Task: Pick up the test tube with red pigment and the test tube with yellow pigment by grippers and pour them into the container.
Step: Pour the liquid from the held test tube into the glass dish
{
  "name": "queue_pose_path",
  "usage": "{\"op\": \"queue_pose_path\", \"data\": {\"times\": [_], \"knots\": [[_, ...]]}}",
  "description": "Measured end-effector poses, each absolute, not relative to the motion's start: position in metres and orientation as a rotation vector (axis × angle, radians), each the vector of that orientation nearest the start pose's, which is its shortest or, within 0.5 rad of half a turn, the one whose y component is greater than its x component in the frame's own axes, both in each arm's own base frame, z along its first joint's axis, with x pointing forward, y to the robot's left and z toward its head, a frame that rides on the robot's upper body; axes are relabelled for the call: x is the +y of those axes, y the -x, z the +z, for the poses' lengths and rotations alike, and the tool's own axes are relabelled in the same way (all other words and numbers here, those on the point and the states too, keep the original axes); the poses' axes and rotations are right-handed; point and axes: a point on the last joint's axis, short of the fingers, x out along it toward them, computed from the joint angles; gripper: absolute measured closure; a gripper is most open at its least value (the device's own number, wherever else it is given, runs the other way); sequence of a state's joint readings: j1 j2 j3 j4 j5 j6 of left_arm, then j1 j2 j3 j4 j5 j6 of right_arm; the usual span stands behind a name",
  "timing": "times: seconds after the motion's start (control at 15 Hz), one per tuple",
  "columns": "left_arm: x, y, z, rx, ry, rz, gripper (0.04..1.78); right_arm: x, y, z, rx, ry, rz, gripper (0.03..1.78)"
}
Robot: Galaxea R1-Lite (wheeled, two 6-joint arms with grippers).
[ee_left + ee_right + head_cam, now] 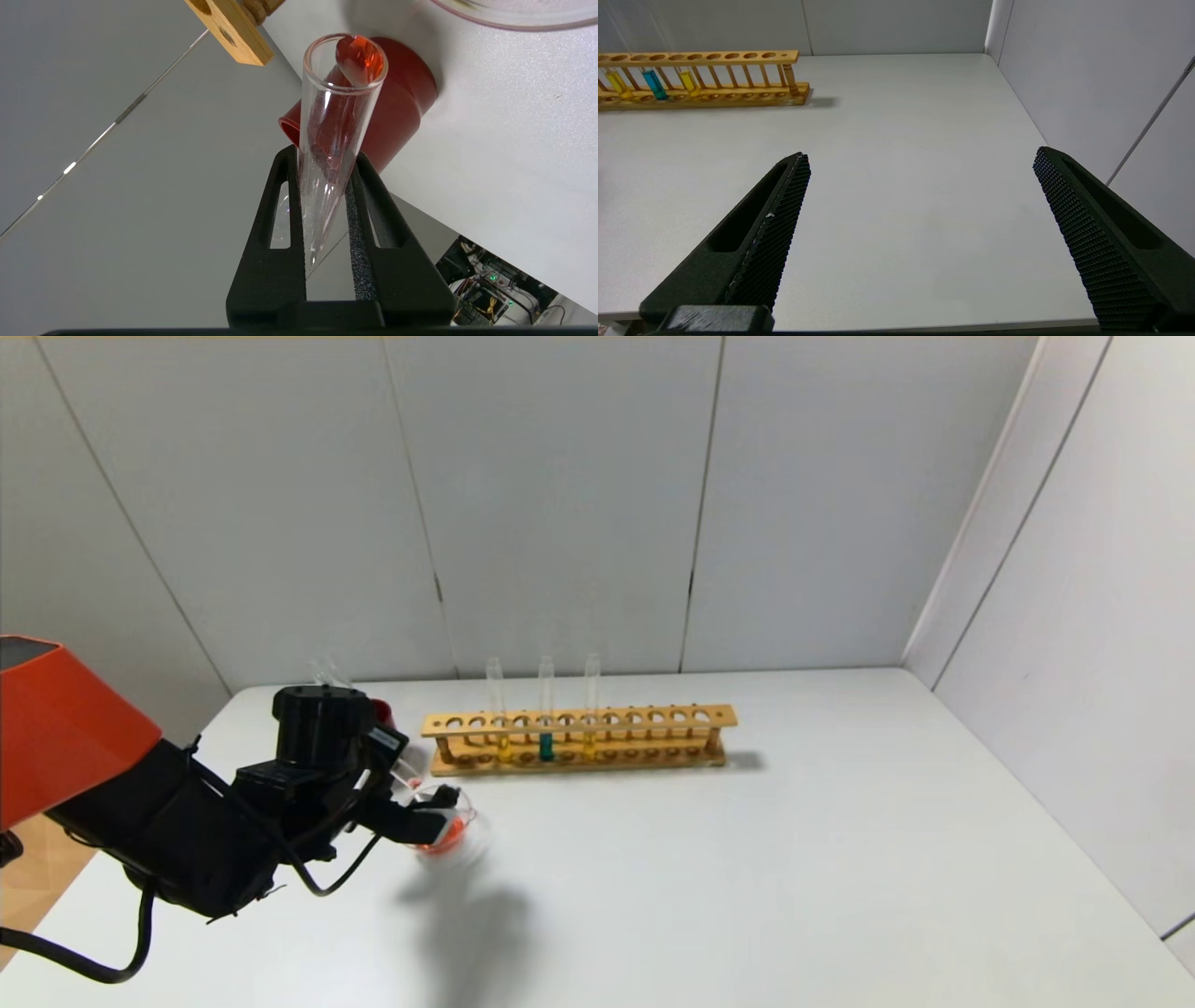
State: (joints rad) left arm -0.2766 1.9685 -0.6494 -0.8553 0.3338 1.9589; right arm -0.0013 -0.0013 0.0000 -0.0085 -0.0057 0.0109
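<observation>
My left gripper (437, 810) (323, 154) is shut on the test tube with red pigment (327, 116). The tube is tipped over, with red liquid at its open mouth. It is held over the container (467, 845), a low clear glass dish holding red-orange liquid, whose rim also shows in the left wrist view (514, 16). Two tubes with yellow liquid (503, 747) (590, 743) stand in the wooden rack (653, 719). I cannot tell which is the deeper yellow. My right gripper (920, 156) is open and empty above bare table, out of the head view.
A tube with teal liquid (546, 747) stands between the two yellow ones in the rack. An opaque dark red cup (402, 102) stands just behind my left gripper, near the rack's left end. The table's front and right edges are near my right gripper.
</observation>
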Motion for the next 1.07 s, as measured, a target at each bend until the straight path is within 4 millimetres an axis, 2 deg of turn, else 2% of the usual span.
{"op": "queue_pose_path", "data": {"times": [1.07], "knots": [[-0.086,-0.301,0.083,0.373,-2.188,-0.416,1.5,0.0,0.023,0.076,-0.01,-0.011,-0.007,0.06]]}}
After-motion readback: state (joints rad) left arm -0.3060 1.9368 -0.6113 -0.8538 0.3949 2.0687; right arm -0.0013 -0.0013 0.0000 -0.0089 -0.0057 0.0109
